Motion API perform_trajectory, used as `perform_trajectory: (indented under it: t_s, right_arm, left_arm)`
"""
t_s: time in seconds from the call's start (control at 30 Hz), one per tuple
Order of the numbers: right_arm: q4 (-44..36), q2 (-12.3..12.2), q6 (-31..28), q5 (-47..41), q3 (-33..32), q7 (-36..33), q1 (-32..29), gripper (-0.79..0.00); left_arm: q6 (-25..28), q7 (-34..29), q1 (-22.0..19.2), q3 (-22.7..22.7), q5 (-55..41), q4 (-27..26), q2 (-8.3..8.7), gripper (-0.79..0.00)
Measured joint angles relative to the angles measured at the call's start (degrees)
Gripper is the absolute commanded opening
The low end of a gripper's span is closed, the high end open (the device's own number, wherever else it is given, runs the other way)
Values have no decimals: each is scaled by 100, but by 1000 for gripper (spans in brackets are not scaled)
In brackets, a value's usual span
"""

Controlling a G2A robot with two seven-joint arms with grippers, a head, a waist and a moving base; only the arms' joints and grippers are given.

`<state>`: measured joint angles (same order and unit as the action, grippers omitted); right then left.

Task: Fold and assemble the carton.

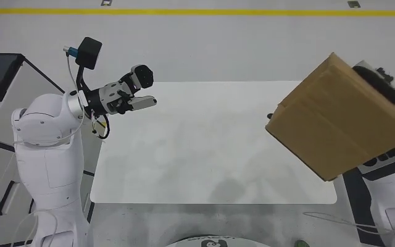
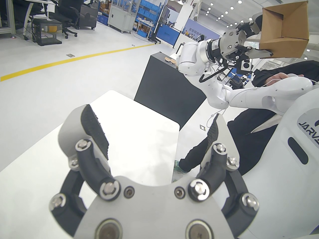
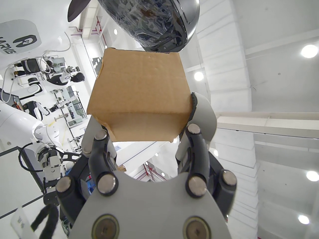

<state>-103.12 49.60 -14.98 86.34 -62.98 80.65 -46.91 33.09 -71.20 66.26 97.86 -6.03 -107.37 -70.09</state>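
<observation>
Carton (image 1: 336,117) (image 2: 286,26) (image 3: 139,95) brown, folded up into a box, held off the desk (image 1: 216,173) by right claw (image 3: 147,118) (image 2: 259,40), tilted, over the desk's right edge; its open mouth faces the left arm, inside just bare cardboard walls; right claw's fingers closed on the carton's end, one on each side; left claw (image 2: 152,118) (image 1: 148,102) spread wide, holding nothing, above the desk's far left corner, well apart from the carton
</observation>
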Motion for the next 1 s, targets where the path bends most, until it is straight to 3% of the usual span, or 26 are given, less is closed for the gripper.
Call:
perform_trajectory:
  t_s: [0.43, 1.0]
  right_arm:
    - [59, 60, -882, 88, -15, -970, -75, -785]
    - [-9, 63, -1056, 204, -110, -1039, -159, -785]
  left_arm:
    - [0, 0, 0, 0, 0, 0, 0, 0]
    - [0, 0, 0, 0, 0, 0, 0, 0]
